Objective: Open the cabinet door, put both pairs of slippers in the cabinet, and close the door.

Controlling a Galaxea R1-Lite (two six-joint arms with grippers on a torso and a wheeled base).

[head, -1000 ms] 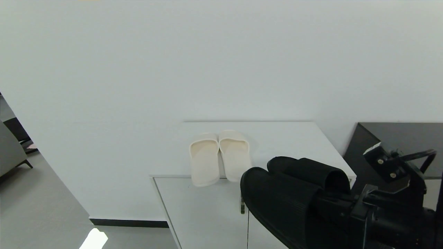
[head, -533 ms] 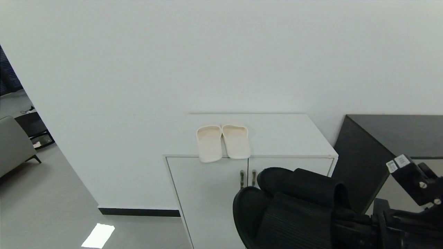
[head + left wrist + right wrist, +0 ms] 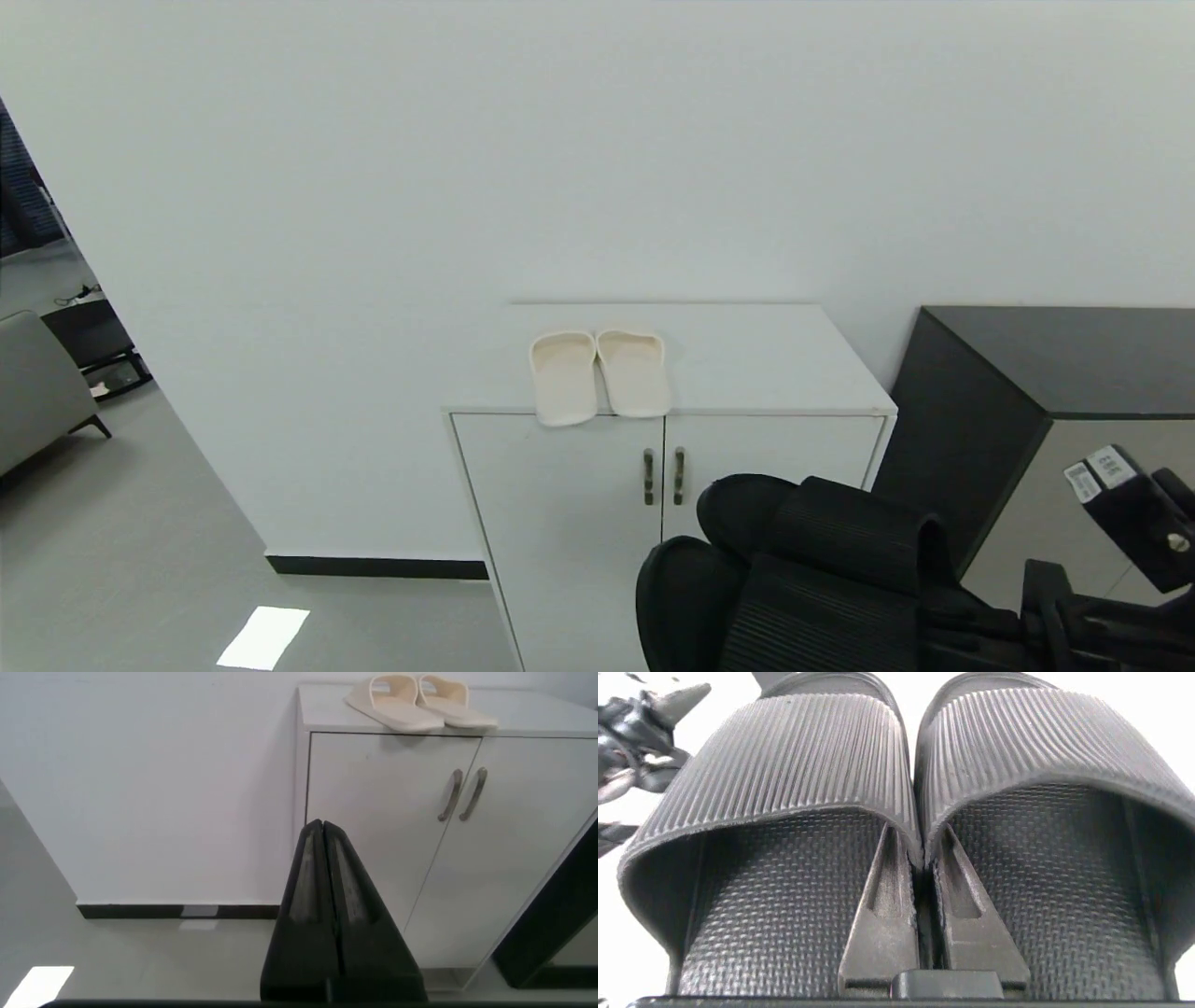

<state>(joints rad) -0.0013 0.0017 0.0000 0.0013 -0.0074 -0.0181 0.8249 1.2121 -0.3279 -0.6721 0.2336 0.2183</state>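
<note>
black slippers (image 3: pixel 822 560), toes toward cabinet (image 3: pixel 560 504) (shut)

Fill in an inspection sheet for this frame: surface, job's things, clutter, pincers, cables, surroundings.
Surface: white cabinet top, carrying one pair of slippers.
Job's things: cream slippers side by side on the top, ends just over the front edge; black slippers held together in the air before the cabinet; cabinet doors both shut, handles at the middle.
Clutter: nothing seen.
Pincers: left pincer shut and empty, facing the cabinet front; right pincer shut on the black slippers' inner walls.
Cables: nothing seen.
Surroundings: white wall behind, black unit to the right, grey floor, grey chair far left.
</note>
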